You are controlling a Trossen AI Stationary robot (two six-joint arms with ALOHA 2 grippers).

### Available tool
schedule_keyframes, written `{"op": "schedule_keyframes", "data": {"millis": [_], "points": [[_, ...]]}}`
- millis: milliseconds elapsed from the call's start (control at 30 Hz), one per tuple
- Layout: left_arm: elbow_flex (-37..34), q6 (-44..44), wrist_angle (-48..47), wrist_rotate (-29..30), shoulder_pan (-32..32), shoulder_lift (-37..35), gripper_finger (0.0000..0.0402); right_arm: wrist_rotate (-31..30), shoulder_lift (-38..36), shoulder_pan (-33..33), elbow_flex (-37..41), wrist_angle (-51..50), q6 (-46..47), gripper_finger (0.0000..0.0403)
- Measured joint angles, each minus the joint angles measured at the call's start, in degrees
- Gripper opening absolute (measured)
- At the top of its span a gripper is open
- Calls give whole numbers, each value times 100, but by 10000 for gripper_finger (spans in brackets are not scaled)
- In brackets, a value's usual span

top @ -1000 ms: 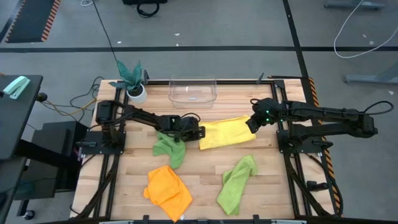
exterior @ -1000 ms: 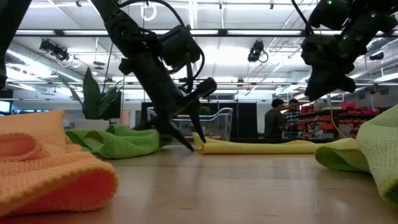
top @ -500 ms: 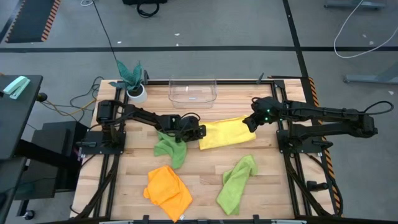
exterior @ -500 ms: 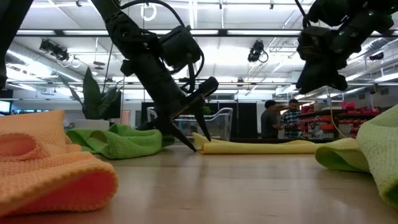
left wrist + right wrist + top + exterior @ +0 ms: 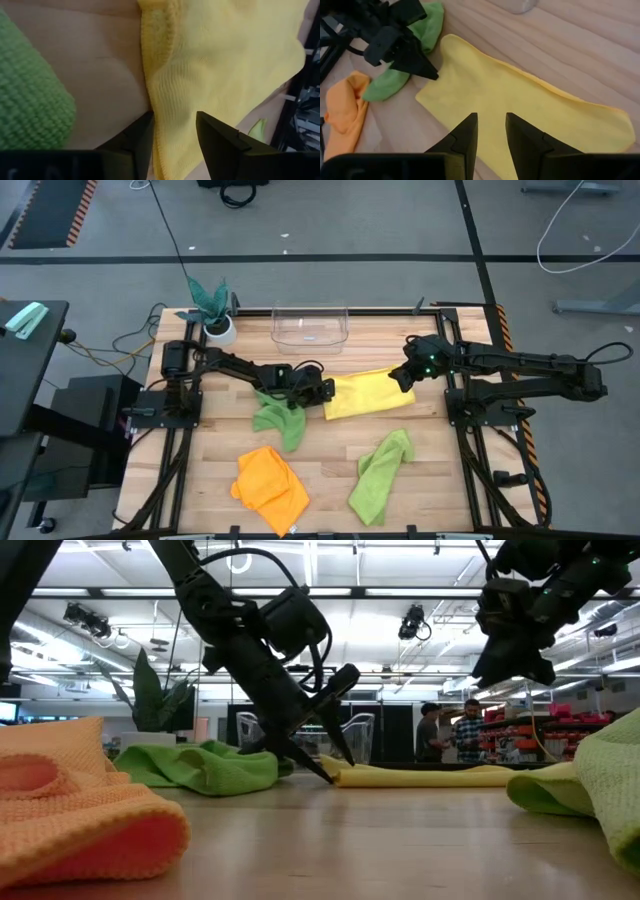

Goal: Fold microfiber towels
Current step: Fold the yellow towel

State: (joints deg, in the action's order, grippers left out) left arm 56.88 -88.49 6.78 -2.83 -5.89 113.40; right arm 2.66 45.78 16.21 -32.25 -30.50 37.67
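Beyond my reach, at the far edge of the wooden table point(image 5: 330, 470), a clear plastic bin point(image 5: 310, 328) sits empty-looking and upright. Just beside its left end stands a teal leafy plant point(image 5: 209, 298) in a white pot point(image 5: 220, 331), near the table's far left corner. A teal-and-white object point(image 5: 24, 319) lies on a dark stand point(image 5: 30, 380) left of the table. Across the room, two people point(image 5: 452, 732) stand by red shelving point(image 5: 545, 725).

Bare tabletop point(image 5: 330, 450) between crumpled towels

Two dark jointed arms, black cables, green light on the right arm point(image 5: 430, 363).
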Motion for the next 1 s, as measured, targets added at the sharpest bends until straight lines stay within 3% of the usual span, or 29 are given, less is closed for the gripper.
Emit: {"op": "schedule_keyframes", "data": {"millis": [300, 600, 1000], "points": [[497, 315, -18, 162, 21, 427, 105, 41, -2, 0, 0, 61, 142, 107], [706, 854, -47, 606, -17, 490, 13, 111, -2, -2, 0, -2, 284, 108], [671, 1574, -86, 1237, 50, 216, 5, 106, -2, -140, 0, -158, 467, 105]]}}
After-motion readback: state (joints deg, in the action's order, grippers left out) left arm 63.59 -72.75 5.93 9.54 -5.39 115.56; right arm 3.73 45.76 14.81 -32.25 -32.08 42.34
